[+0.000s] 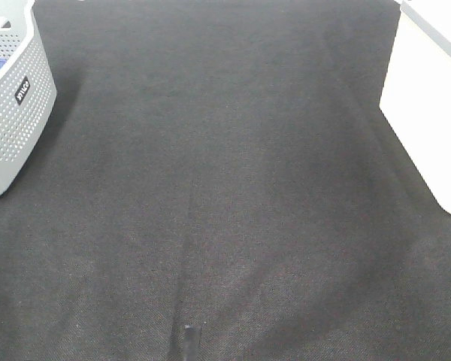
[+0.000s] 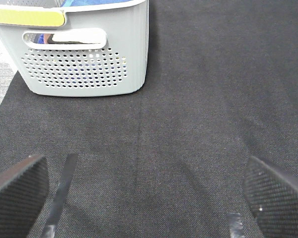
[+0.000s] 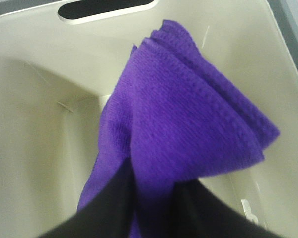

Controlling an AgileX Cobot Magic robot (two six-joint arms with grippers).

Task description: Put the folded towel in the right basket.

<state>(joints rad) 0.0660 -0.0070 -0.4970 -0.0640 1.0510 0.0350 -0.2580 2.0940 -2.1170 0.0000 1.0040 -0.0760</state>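
In the right wrist view my right gripper (image 3: 151, 191) is shut on a folded purple towel (image 3: 184, 124) and holds it inside the white right basket (image 3: 35, 114), above its floor. In the high view the white basket (image 1: 428, 113) shows only as a wall at the right edge, and neither arm nor the towel is seen there. In the left wrist view my left gripper (image 2: 149, 191) is open and empty over the dark mat (image 2: 198, 99), with its carbon fingertips (image 2: 17, 191) wide apart.
A grey perforated basket (image 1: 11, 105) stands at the left edge of the high view; it also shows in the left wrist view (image 2: 79, 54), ahead of the left gripper, with blue cloth inside. A dark mat (image 1: 225, 195) covers the table.
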